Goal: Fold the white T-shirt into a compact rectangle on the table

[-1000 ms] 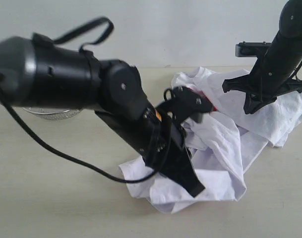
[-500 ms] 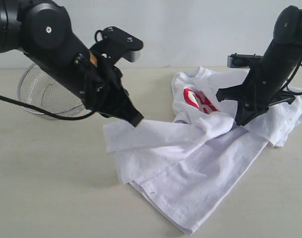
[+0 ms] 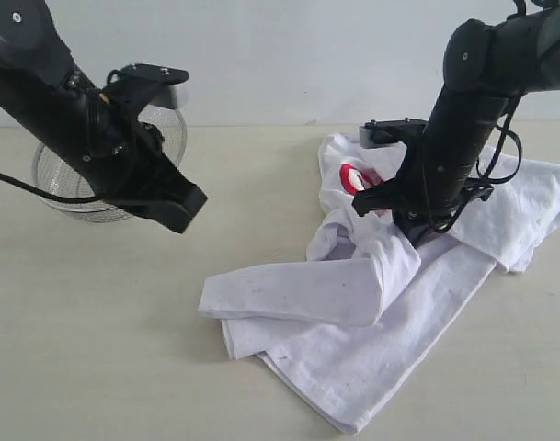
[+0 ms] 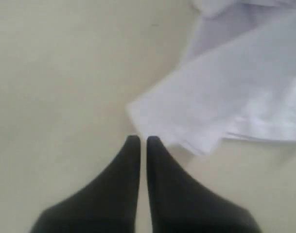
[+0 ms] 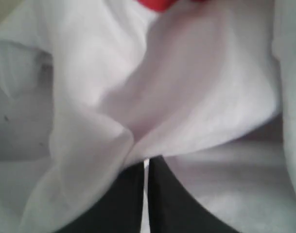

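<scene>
Left wrist view: the left gripper is seen with its two black tapered fingers brought together, and nothing is held between them. It is positioned above the bare table, just beside a corner of the white T-shirt but apart from it.

In the right wrist view the right gripper is clamped on a fold of the shirt. Creases are drawn toward its tips (the tips themselves are partly covered by cloth).

In the exterior view the shirt is found crumpled on the right half of the table. One long rolled fold is laid toward the middle, and a flatter layer is spread under it. A part of the red lettering is shown; the rest is hidden behind the right arm. A round wire-mesh basket is placed behind the left arm, by which much of it is covered. The tabletop is pale beige and matte, and the cloth is soft and wrinkled.
</scene>
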Motion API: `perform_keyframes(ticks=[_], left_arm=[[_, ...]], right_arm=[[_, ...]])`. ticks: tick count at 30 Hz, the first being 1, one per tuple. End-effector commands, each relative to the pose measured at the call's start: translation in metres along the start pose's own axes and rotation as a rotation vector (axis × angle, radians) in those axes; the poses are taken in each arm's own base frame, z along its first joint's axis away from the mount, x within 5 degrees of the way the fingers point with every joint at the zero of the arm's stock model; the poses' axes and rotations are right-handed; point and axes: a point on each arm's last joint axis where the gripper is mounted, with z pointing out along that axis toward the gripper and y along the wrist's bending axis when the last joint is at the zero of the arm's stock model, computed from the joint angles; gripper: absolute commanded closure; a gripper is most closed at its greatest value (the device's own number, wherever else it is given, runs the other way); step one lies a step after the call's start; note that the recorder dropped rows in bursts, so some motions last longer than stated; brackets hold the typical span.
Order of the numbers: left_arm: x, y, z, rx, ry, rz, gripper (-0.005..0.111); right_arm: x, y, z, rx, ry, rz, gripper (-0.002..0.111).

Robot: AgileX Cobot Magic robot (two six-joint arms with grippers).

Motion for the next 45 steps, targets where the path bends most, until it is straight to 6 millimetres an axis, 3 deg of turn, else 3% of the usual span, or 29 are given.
perform_keyframes(ticks=[1,5,8,12,19,24,29,35,40,45], left_arm=[[0.006,-0.046,-0.005,0.193,-0.011,0.069,0.102],[0.015,-0.076,0.015,0.163,-0.062,0.164,0.102],[0.025,-0.096,0.047,0.169,-0.023,0.205,0.102],[0.030,-0.106,0.084,0.148,-0.004,0.212,0.102],[0.020,-0.096,0.110,0.057,-0.107,0.180,0.102],[0.012,-0.072,0.118,-0.026,-0.189,0.118,0.102],[0.014,-0.037,0.127,-0.065,-0.154,0.044,0.102],[0.014,-0.038,0.117,0.006,-0.071,0.104,0.102],[0.013,-0.032,0.120,-0.014,-0.084,0.096,0.102],[0.016,-0.030,0.126,-0.015,-0.067,0.094,0.102]], right_arm=[[-0.013,0.008,-0.002,-0.030,-0.147,0.004,0.109],[-0.020,0.010,-0.003,-0.053,-0.218,0.024,0.109],[-0.021,0.010,-0.009,-0.041,-0.249,0.013,0.109],[-0.018,0.012,-0.033,-0.002,-0.297,-0.028,0.109],[0.002,0.011,-0.087,0.129,-0.316,-0.023,0.109],[0.015,0.012,-0.098,0.157,-0.240,-0.042,0.109],[0.024,0.013,-0.096,0.138,-0.133,-0.032,0.109],[0.042,0.023,-0.084,0.011,-0.008,-0.031,0.109],[0.068,0.027,-0.037,-0.033,0.018,0.009,0.109],[0.085,0.058,0.001,-0.089,-0.034,0.010,0.109]])
